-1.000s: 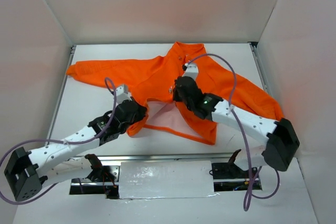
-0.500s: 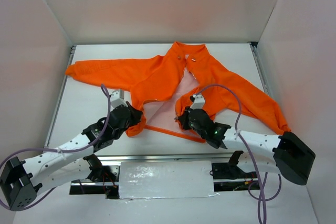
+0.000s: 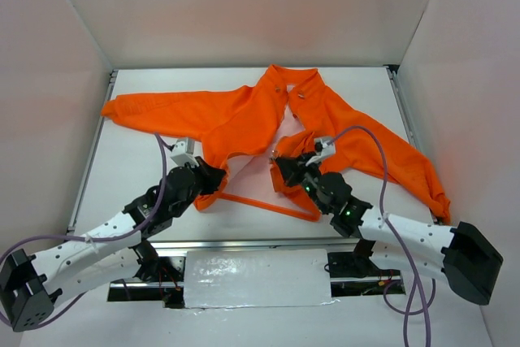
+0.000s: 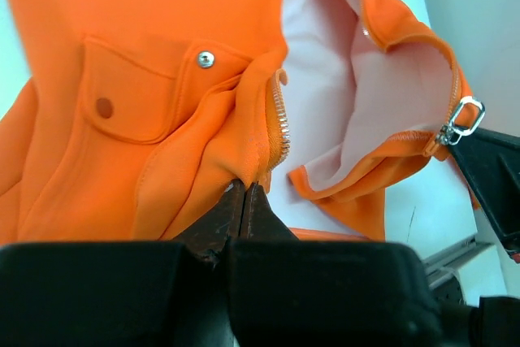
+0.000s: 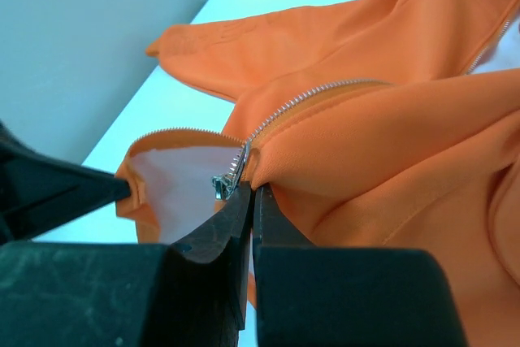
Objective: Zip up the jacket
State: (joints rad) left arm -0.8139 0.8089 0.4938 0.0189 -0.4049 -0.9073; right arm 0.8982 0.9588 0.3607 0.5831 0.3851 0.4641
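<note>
The bright orange jacket lies spread on the table, front open, pale lining showing. My left gripper is shut on the hem corner of the jacket's left front panel, beside its zipper teeth and a snap pocket. My right gripper is shut on the bottom of the right front panel, right by the metal zipper slider. The slider also shows in the left wrist view. The two panel edges stand apart.
White walls close in the table on three sides. A metal rail runs along the near edge. The jacket's sleeves reach the far left and the right. Purple cables loop over both arms.
My right gripper has pulled back a little, drawing the right panel toward me. My left gripper has stayed at the left hem corner, shifting slightly.
</note>
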